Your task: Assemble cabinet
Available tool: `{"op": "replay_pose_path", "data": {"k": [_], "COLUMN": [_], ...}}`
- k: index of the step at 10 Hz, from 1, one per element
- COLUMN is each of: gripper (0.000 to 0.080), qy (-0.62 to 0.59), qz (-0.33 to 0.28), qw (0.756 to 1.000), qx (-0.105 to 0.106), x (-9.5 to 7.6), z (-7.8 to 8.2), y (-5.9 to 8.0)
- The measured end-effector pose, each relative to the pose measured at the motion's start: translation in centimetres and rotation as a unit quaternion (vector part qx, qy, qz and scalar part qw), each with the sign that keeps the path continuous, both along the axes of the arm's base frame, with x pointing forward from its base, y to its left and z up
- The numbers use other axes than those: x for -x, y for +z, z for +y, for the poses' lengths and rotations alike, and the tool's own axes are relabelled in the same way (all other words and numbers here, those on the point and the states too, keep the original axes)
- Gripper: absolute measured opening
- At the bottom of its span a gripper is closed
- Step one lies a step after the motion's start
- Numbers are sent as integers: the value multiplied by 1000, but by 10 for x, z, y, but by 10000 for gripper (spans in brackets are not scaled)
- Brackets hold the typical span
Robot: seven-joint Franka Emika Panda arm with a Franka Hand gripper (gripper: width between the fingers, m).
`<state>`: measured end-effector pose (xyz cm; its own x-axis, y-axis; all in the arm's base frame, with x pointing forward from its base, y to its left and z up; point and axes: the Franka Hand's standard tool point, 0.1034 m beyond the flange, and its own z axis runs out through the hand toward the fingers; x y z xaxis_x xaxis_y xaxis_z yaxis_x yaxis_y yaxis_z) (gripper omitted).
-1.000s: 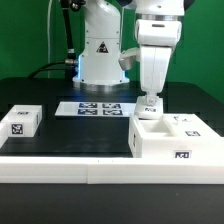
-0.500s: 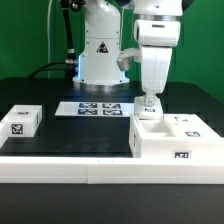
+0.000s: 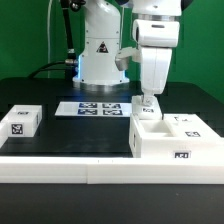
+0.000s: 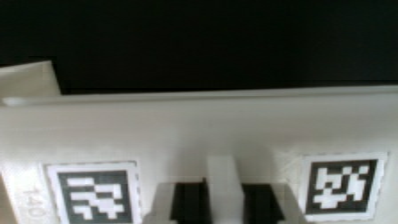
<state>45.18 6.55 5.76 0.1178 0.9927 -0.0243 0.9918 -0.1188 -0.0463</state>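
The cabinet [image 3: 175, 140], a large white box with tags and open compartments, lies at the exterior view's right on the black table. My gripper [image 3: 147, 104] stands straight down at its far left corner. In the wrist view a separate white piece fills the lower part of the picture, with one tag on either side of my gripper [image 4: 217, 200]. The two dark fingers [image 4: 183, 202] are closed on a thin white upright ridge of this piece.
A small white tagged block [image 3: 20, 121] sits at the exterior view's left. The marker board [image 3: 95, 108] lies flat in front of the robot base [image 3: 100, 55]. A long white rail [image 3: 70, 167] runs along the table's near edge.
My gripper has shifted very slightly toward the exterior view's left, staying at the cabinet's corner. The white piece in it has moved with it. Nothing else has moved.
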Motion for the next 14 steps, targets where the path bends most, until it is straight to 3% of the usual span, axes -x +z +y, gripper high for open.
{"op": "replay_pose_path", "data": {"k": [8,14], "gripper": [70,70], "qy": [-6,0], "qz": [7,10], "qw": [1000,1000], "qx": [6,5], "x": [5,4], "z": [-1,-2], "y": [8,5]}}
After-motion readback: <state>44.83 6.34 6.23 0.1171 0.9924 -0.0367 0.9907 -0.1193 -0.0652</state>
